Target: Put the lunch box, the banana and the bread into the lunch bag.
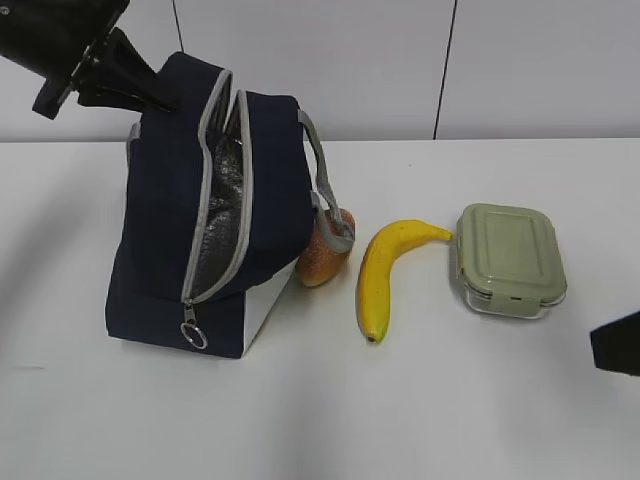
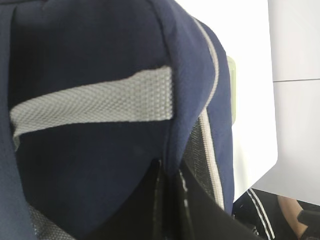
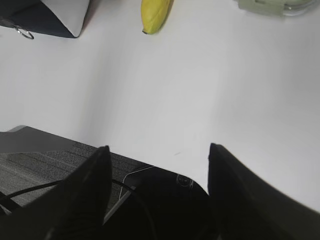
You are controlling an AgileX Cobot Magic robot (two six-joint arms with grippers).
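The navy lunch bag [image 1: 165, 230] stands tilted at the left, its zipper open on the silver lining [image 1: 215, 225]. My left gripper [image 1: 160, 98] is shut on the bag's upper rim; in the left wrist view the fingertips [image 2: 170, 172] pinch the navy fabric below the grey strap [image 2: 95, 102]. The bread [image 1: 325, 258] lies against the bag's right side, partly behind a strap. The banana [image 1: 380, 275] lies right of it, and the lunch box [image 1: 510, 258] with its green lid lies further right. My right gripper [image 3: 157, 155] is open and empty over the table's front edge.
The bag's metal ring pull [image 1: 193, 335] hangs at its lower front. The right wrist view shows the banana's tip [image 3: 155, 15], the lunch box's edge [image 3: 272, 5] and the bag's corner [image 3: 60, 17] far ahead. A pale wall stands behind the white table [image 1: 450, 400].
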